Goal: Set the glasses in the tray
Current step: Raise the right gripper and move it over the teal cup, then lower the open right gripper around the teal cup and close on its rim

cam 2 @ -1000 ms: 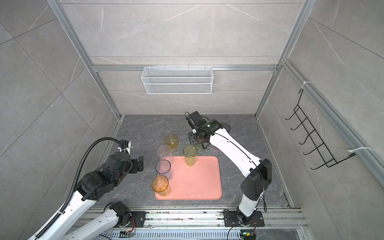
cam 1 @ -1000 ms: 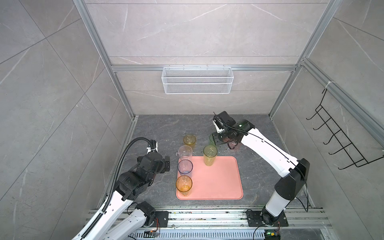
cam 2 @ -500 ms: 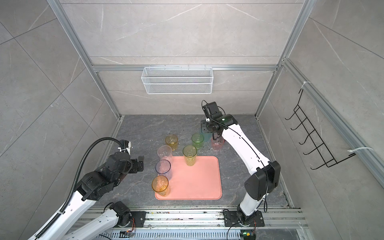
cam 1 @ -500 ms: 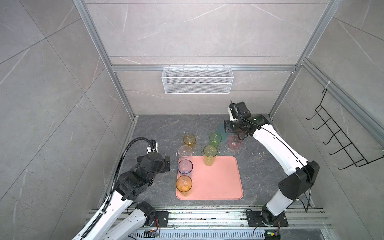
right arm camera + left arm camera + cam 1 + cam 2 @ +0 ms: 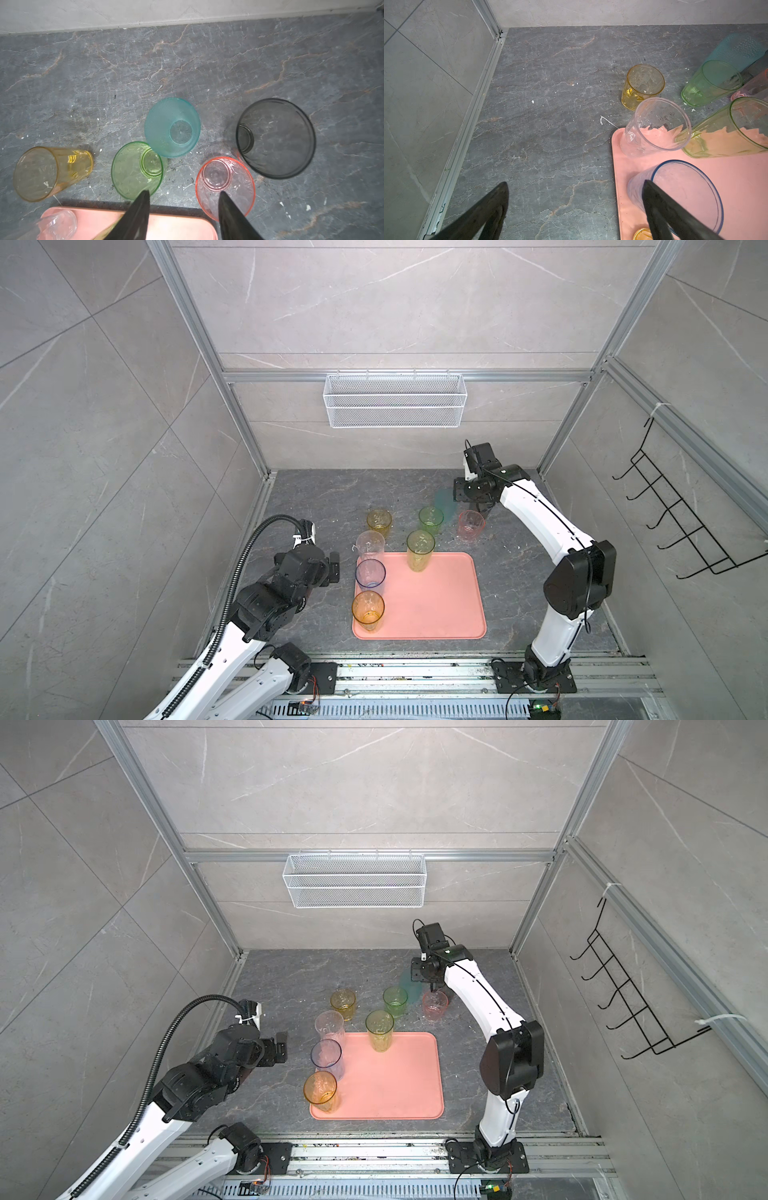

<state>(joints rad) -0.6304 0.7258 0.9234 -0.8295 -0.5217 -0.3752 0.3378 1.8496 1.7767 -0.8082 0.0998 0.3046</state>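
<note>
Grey marbled walls (image 5: 374,302) close round a dark stone counter (image 5: 324,497), with a white mesh basket (image 5: 395,406) on the back wall at 12 o'clock. The pink tray (image 5: 440,605) lies toward the counter's 6 o'clock. On it stand a clear tumbler (image 5: 370,545), a blue-rimmed tumbler (image 5: 370,573) and an amber tumbler (image 5: 368,609) along its 9 o'clock edge, and a yellow-green tumbler (image 5: 419,553) at its 12. Off the tray, toward 12 o'clock, stand a short amber glass (image 5: 379,522), green glass (image 5: 431,520), pink glass (image 5: 471,526), teal glass (image 5: 172,127) and smoky glass (image 5: 275,138). The left pincer (image 5: 574,185), at the tray's 9 o'clock, gapes wide, empty. The right pincer (image 5: 184,199) hangs, fingers apart, above the gap between green and pink.
</note>
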